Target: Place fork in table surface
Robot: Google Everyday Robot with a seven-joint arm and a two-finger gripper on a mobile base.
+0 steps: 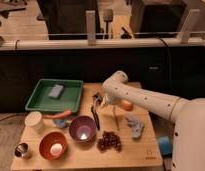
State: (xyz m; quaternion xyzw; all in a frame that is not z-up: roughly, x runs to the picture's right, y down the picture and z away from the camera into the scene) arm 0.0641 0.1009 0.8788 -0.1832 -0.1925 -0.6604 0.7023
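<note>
Pincer (98, 100) sits over the middle of the tabletop (133, 152), at the end of the white arm (146, 102) that reaches in from the right, just right of the green tray (32, 103). Fork (95, 119): dark, long, runs nearly straight down the view from the pincer. Its upper end is right at the pincer, its lower end is beside the right rim of the purple bowl (82, 129), up-left of the grapes (110, 141). Can't tell whether the pincer is clamped on the fork or released, and can't tell whether the fork's lower end touches the wood. A thin pale stick (116, 119) stands just right of the fork, under the arm. An orange fruit (127, 105) is close to the arm's underside, and a crumpled blue-grey item (135, 126) lies right of the stick. The tray holds a grey-blue block (56, 91). A carrot (58, 114) lies along the tray's front edge, with a white cup (35, 121) below it. The red bowl (53, 145) and a small metal cup (22, 150) are at the front left.
</note>
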